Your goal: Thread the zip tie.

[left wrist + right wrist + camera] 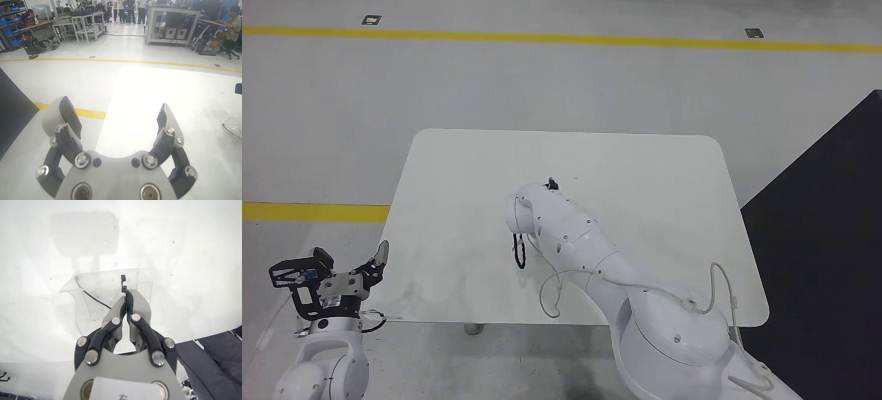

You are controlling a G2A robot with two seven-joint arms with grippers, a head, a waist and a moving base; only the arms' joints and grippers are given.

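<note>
Top view: the left gripper (332,268) sits lower left, off the table (662,200). Left wrist view: its jaws are spread and empty. Right wrist view: the right gripper (126,296) pinches the zip tie (123,289) near its head, over a clear stand (94,283). The tie looks light, springy and slick, so grip it close to the head.

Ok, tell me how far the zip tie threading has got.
Done: the right hand is shut on a zip tie, one end poking out over the clear box. In hand: just that grip. To do: the threading itself; no closed loop shows, and the left hand is open and empty beside the table.
</note>
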